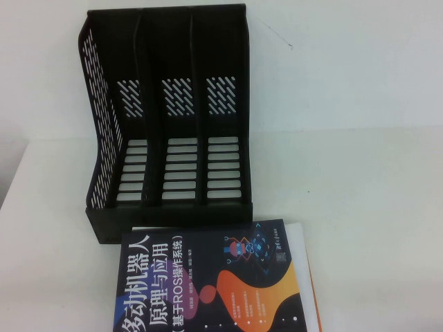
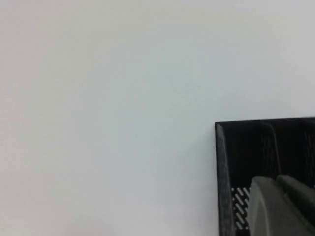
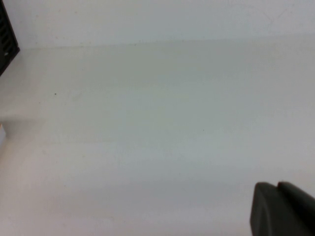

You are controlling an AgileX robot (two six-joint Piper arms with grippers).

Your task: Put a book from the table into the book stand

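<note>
On the left of the high view nothing of the left arm is seen; only in the left wrist view does a grey part of the left hand show at the frame's corner, held off to the left side of the book stand, whose perforated side wall is caught behind it. That hand is shut together, on nothing.

The book stand is placed left of centre on the white tabletop, upright, its three slots facing the robot and all three seen bare. Just in front of its base the book is laid flat, cover up, its far edge near the stand's front lip and its near end cut off by the frame. Under its right side a white sheet or second cover is glimpsed, with an orange edge — which it is cannot be made out.

To the right, the right hand is seen only as a dark corner in the right wrist view, over bare tabletop, well apart from the book; it is shut on nothing too.

The task is judged to be at its start — the book is not yet gripped. A hand would need to be brought down to a free edge, the book lifted, turned upright and slid into a slot.
</note>
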